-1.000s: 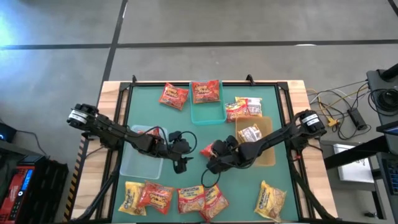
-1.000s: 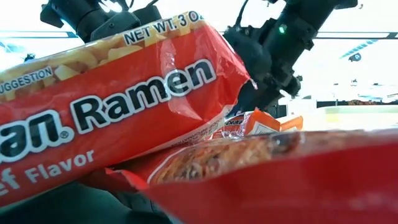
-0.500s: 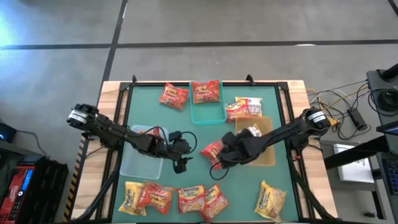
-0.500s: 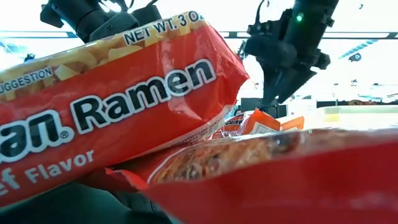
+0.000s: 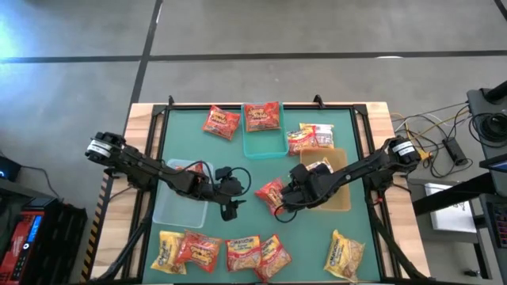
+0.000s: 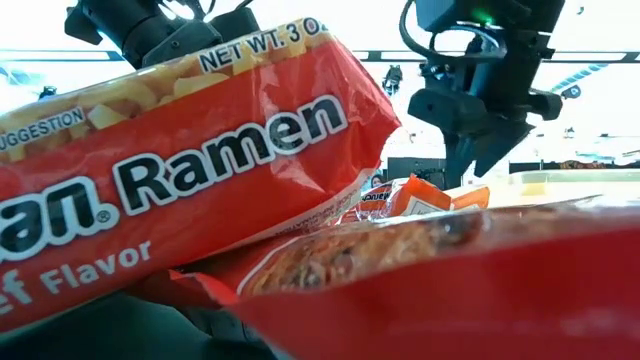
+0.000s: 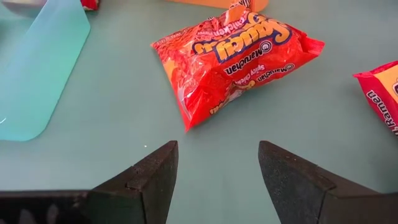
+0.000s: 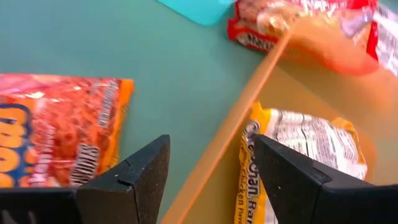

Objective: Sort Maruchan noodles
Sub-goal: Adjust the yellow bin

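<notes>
A red-orange Maruchan packet [image 5: 271, 192] lies flat on the green table mat between my two grippers; it also shows in the left wrist view [image 7: 236, 56] and the right wrist view [image 8: 56, 130]. My left gripper [image 5: 231, 204] is open and empty just left of it, fingers [image 7: 217, 168] pointing at it. My right gripper [image 5: 291, 191] is open and empty, raised over the left rim of the tan bin [image 5: 341, 198], as the right wrist view [image 8: 208, 162] and the low view [image 6: 480, 140] show. A yellow-white packet [image 8: 298, 155] lies in the tan bin.
A teal bin [image 5: 264, 142] at the far middle holds a red packet [image 5: 262, 115]; another red packet [image 5: 222, 121] lies left of it. Two packets [image 5: 309, 136] lie by the tan bin's far end. A clear bin [image 5: 176, 207] is under the left arm. Several packets [image 5: 238, 252] line the near edge.
My right gripper has risen and gone toward the table's right and far side, away from the red-orange packet and over the tan bin's rim. The packet stays flat on the mat.
</notes>
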Tool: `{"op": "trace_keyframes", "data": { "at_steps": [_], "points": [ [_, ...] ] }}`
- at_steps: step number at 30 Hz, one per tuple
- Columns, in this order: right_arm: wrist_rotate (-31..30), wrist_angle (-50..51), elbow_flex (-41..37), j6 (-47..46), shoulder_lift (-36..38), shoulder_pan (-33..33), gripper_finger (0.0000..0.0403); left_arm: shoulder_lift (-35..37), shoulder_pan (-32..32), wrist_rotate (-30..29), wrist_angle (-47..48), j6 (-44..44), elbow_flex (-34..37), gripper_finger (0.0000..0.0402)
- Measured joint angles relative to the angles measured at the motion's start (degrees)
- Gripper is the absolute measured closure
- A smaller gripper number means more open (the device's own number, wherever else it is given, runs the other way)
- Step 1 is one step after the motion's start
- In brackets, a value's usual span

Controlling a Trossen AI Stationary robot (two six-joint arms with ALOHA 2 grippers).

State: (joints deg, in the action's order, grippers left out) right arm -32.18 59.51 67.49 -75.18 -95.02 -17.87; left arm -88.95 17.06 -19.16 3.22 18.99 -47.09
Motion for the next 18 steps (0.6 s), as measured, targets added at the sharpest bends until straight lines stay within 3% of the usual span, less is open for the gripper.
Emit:
{"op": "trace_keyframes", "data": {
  "at_steps": [8,18],
  "points": [
    [3.4,-0.5,-4.1,-2.9,0.0,0.0,0.0179,0.0,0.0,0.0,0.0,-0.5,0.0,0.0194],
    [13.4,-0.7,-7.8,-6.3,0.0,-0.1,0.0179,0.0,0.0,0.0,0.0,-0.9,0.0,0.0194]
  ]
}}
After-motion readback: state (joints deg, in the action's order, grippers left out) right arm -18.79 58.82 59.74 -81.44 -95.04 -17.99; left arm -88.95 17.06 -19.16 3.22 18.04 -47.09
